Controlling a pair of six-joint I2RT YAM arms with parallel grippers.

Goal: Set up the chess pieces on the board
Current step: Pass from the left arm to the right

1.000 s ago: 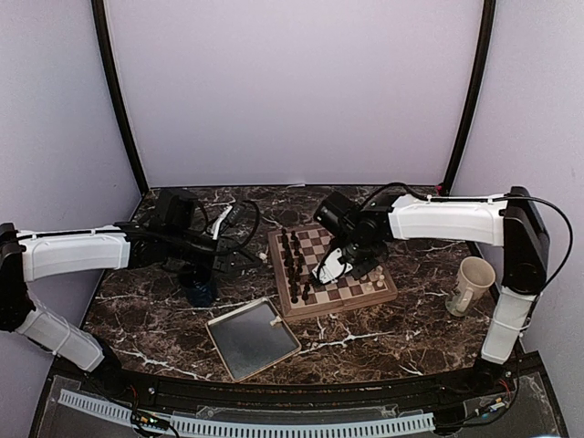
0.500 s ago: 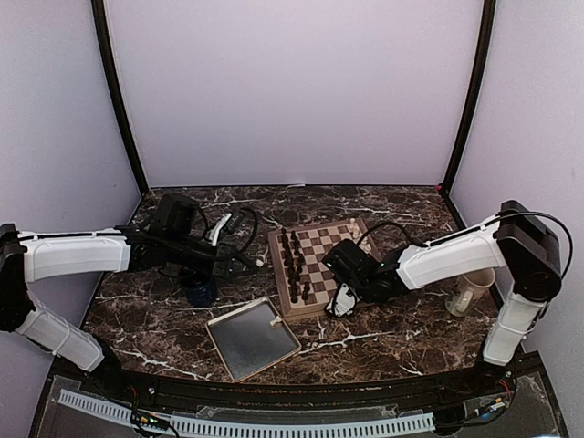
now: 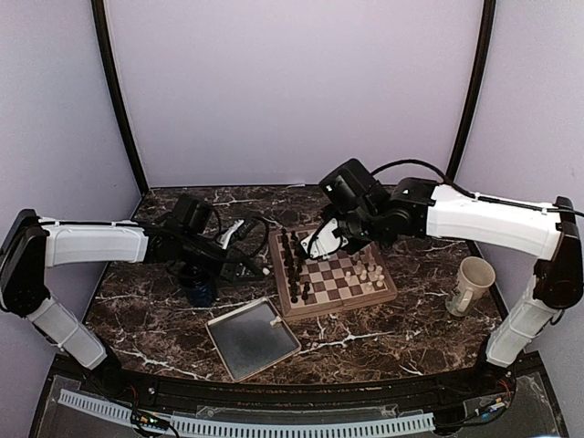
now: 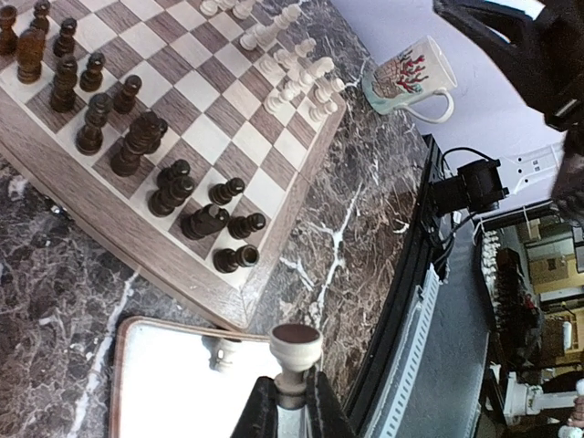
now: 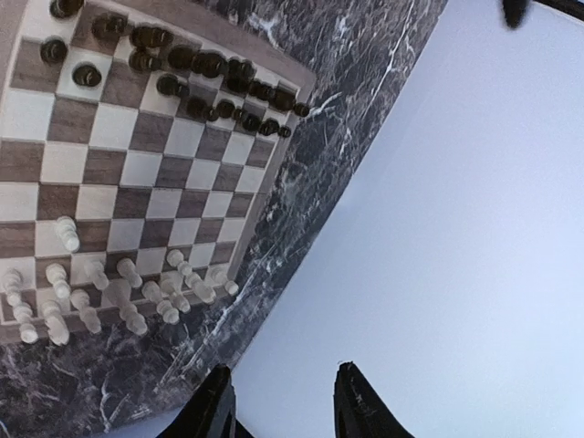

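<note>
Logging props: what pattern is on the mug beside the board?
The mug is white with red coral-like print; left wrist view shows it best.

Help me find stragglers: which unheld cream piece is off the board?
The cream piece in the grey tray, near its edge by the board; the others stand on squares.

The left gripper [image 4: 292,401] clamped a cream chess piece [image 4: 295,349], base toward the camera. A second cream piece [image 4: 222,352] lay on the grey tray [image 4: 173,392], near the corner of the board [image 4: 212,139].
</note>
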